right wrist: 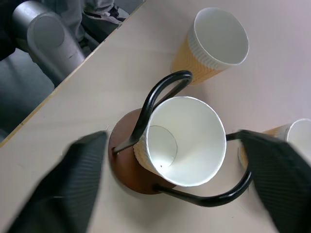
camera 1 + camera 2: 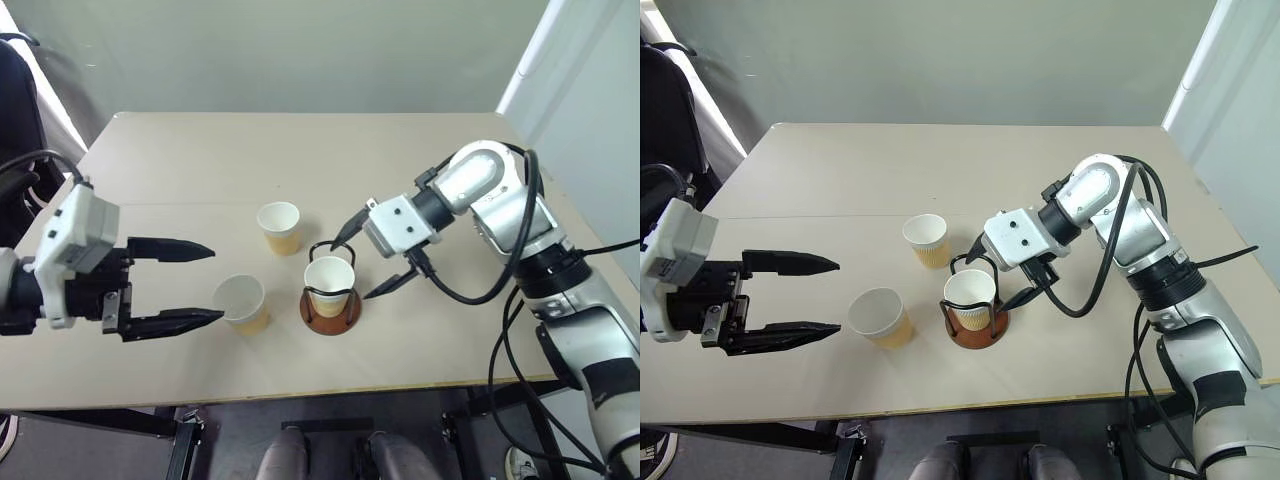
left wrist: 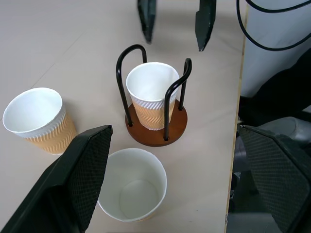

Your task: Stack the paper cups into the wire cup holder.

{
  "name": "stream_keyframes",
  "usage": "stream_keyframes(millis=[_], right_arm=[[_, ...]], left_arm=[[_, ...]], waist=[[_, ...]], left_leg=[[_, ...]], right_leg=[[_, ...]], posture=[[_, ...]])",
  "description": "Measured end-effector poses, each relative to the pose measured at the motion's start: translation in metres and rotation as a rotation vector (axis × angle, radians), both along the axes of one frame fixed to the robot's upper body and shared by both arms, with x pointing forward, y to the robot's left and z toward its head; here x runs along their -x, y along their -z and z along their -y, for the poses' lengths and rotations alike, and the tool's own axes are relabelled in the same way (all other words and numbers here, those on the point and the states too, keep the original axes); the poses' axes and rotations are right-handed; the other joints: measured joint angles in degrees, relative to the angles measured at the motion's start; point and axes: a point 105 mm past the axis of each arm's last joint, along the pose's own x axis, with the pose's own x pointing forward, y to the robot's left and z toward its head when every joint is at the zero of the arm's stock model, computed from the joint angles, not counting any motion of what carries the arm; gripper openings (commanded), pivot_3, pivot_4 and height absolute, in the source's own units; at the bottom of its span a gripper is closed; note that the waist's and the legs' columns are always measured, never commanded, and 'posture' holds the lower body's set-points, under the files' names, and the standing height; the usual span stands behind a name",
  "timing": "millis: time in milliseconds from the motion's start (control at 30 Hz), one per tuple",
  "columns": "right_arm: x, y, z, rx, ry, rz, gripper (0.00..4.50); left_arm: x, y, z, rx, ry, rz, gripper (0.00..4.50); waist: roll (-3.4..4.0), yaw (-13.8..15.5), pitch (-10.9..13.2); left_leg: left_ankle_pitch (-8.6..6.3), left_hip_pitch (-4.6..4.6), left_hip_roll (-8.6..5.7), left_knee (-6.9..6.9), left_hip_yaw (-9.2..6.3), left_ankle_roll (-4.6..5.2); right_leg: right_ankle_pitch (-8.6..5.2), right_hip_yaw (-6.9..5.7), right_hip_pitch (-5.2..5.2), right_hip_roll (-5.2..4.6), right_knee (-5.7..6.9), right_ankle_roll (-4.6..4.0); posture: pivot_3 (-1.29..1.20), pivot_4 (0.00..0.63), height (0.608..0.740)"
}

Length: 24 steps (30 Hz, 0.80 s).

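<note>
Three tan-yellow paper cups with white insides are on the beige table. One cup (image 2: 328, 283) stands upright inside the wire cup holder (image 2: 333, 316), between its two dark wire loops. My right gripper (image 2: 350, 270) is open just to the right of that cup, its fingertips either side of the cup's rim and not touching it. A second cup (image 2: 280, 228) stands behind and to the left of the holder. The third cup (image 2: 241, 303) stands left of the holder, right in front of my open left gripper (image 2: 217, 284), which holds nothing.
The table's front edge (image 2: 300, 393) runs close in front of the holder and the near cup. A black cable (image 2: 470, 290) loops from my right wrist above the table. A wall rises beyond the far side of the table (image 2: 300, 140).
</note>
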Motion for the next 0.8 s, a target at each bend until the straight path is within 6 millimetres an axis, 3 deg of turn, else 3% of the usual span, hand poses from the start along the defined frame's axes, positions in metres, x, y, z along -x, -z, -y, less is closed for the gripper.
stream_keyframes(millis=[100,233,300,367,500,667,800], right_arm=[[-0.004,-0.015,0.022,-0.059,0.091,-0.067,4.45],[0.007,-0.062,0.100,-0.298,0.331,-0.289,4.45],[0.019,-0.064,0.140,-0.378,0.449,-0.385,4.45],[0.027,-0.052,0.166,-0.430,0.543,-0.487,4.45],[0.038,-0.029,0.176,-0.494,0.613,-0.594,4.45],[0.056,-0.047,0.157,-0.575,0.535,-0.560,4.45],[0.063,-0.051,0.156,-0.607,0.536,-0.560,4.45]], left_arm=[[-0.003,0.008,-0.001,-0.071,0.018,-0.013,4.50],[-0.009,0.023,-0.002,-0.187,0.048,-0.023,4.50],[-0.012,0.031,-0.002,-0.232,0.056,-0.022,4.50],[-0.013,0.037,-0.001,-0.259,0.068,-0.028,4.50],[-0.011,0.046,0.007,-0.297,0.130,-0.031,4.50],[-0.012,0.061,0.012,-0.352,0.184,-0.055,4.50],[-0.016,0.068,0.009,-0.398,0.190,-0.050,4.50]], waist=[[0.01,0.36,0.00],[-0.06,1.70,-0.04],[-0.28,1.95,-0.17],[-0.31,1.87,-0.17],[-0.14,0.32,-0.07],[-0.08,-0.13,-0.04],[-0.08,0.08,-0.04]], left_leg=[[0.00,-0.08,0.00,0.01,0.00,-0.01],[-0.01,-0.40,-0.03,0.00,-0.06,-0.11],[0.03,-0.42,-0.04,-0.02,-0.09,-0.59],[0.00,-0.50,-0.05,-0.04,0.02,-0.87],[0.15,-0.35,-0.04,-0.12,0.22,-0.86],[0.10,0.03,-0.04,-0.11,-0.04,-0.20],[0.11,0.32,-0.20,-0.07,-0.11,0.05]], right_leg=[[0.00,0.00,-0.01,0.00,-0.04,0.00],[-0.02,0.14,-0.11,0.00,-0.19,0.03],[-0.14,0.15,0.00,0.02,-0.21,0.11],[-0.25,0.22,0.10,0.02,-0.17,0.22],[-0.28,0.29,0.12,0.09,-0.07,0.29],[-0.43,0.37,0.54,0.29,-0.04,0.58],[-0.71,0.76,0.90,0.32,-0.10,1.07]], posture=[[0.00,0.150,0.740],[0.00,0.150,0.740],[0.00,0.150,0.740],[0.00,0.150,0.740],[0.00,0.150,0.740],[0.00,0.150,0.740],[0.00,0.150,0.740]])
